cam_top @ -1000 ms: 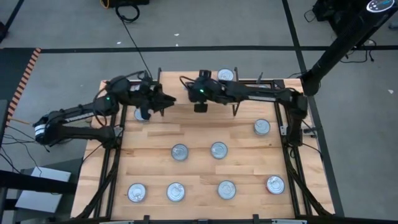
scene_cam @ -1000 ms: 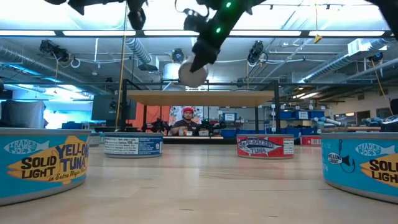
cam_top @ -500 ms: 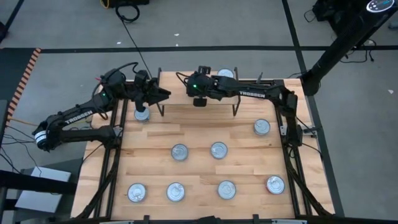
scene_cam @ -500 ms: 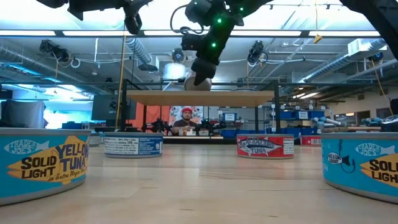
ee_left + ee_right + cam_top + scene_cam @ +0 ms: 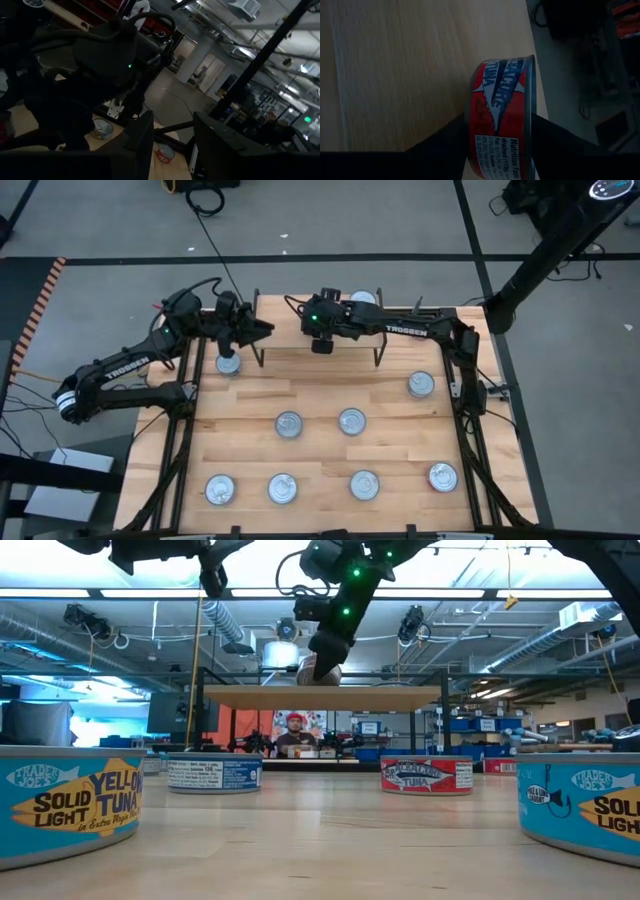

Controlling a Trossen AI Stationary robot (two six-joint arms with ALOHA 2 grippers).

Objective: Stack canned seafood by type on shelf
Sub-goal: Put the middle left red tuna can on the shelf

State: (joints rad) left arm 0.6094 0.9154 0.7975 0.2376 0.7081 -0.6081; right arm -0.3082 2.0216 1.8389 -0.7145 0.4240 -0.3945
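Red-labelled tin (image 5: 502,117) sits between the fingers of the right end effector (image 5: 322,343), over the shelf (image 5: 400,332).
Wrist view shows both dark fingers flanking the tin's flat faces, light plank directly beneath; whether it rests on the plank cannot be told. Left end effector (image 5: 262,330) hovers just beside the shelf's end, jaws parted, nothing held, one tin (image 5: 229,363) just beneath it. Eight more tins lie on the counter (image 5: 320,450), well apart from both; another (image 5: 363,300) lies just beyond the right end effector.
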